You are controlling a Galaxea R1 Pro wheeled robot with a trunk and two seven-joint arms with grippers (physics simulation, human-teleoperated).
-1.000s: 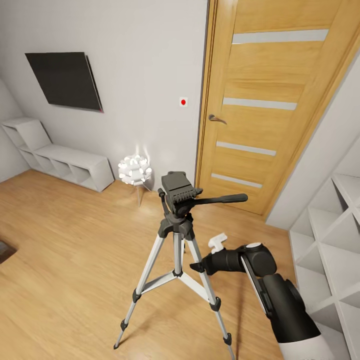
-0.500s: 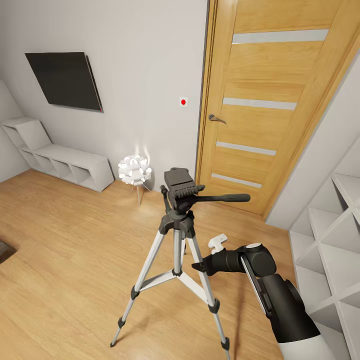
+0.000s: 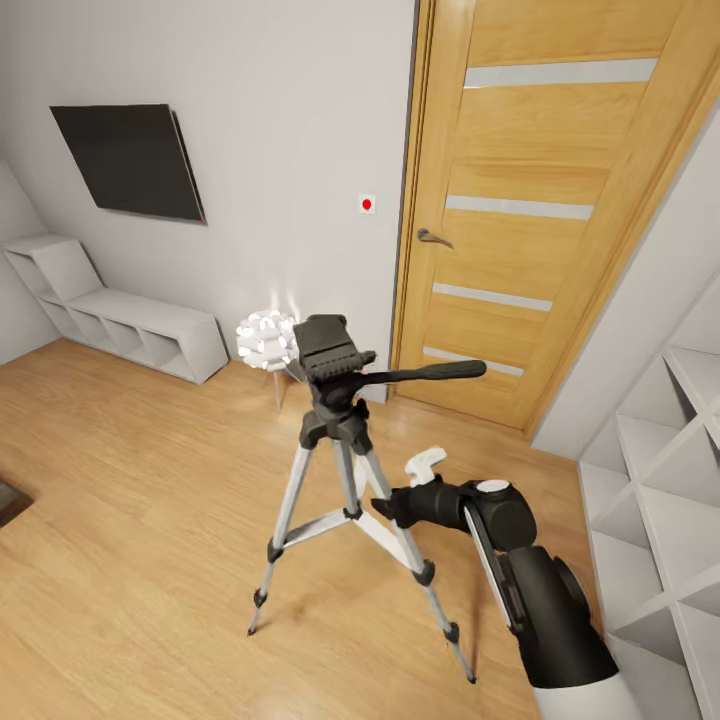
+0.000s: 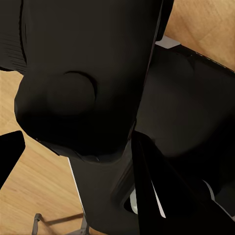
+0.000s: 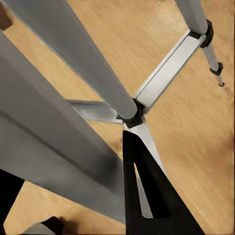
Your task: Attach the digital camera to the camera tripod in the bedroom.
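One camera tripod (image 3: 345, 470), upright on the wood floor (image 3: 130, 520) near the oak door (image 3: 540, 210), leaning slightly; long axis vertical, side handle (image 3: 425, 374) pointing toward the door. Right gripper (image 3: 392, 500) against a silver leg (image 5: 73, 63); grip state cannot be told.

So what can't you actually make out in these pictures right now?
- Right claw, head view: its tips sit in front of a leg of the tripod, but open or shut is unclear.
- Right wrist view: the silver legs crowd the picture, and whether a finger touches one can't be told.
- Left wrist view: a dark bulk close to the lens blocks it; what it is can't be told.
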